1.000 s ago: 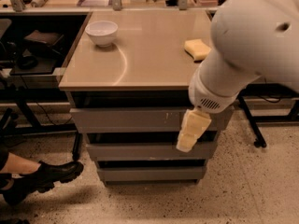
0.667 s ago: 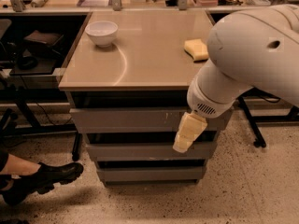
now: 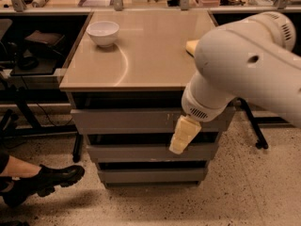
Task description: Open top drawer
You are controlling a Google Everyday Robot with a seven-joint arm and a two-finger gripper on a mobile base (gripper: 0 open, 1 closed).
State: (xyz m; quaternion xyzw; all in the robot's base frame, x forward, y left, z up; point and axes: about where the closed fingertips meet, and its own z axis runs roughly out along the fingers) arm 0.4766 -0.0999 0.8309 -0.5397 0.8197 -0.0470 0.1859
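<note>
1. The gripper (image 3: 183, 135), pale cream, hangs from the end of the big white arm (image 3: 244, 65). It is below the near edge of the tabletop (image 3: 150, 65), toward the near right corner, and points down and a little to the left
2. Whether it is open or closed cannot be told from this angle, and nothing shows in its hold
3. It lies across the front of the cabinet, with its upper part over the lower rim of the top drawer (image 3: 122, 120) and its tip over the middle drawer (image 3: 127, 153). Whether it touches either front cannot be told
4. The top drawer sits right under the tabletop's near edge. Its grey front is the widest of the three and has small pale scratches just left of the gripper's base. A dark gap runs between its top and the tabletop, and it looks shut or nearly so
5. The middle drawer and the bottom drawer (image 3: 150, 175) are narrower grey fronts stacked below it
6. On the tan tabletop a white bowl (image 3: 103, 33) stands near the far left corner, and a yellow sponge (image 3: 191, 46) lies at the right edge, half hidden behind the arm
7. On the speckled floor (image 3: 254, 192), out past the near left corner, rests a black boot (image 3: 42, 182)
</note>
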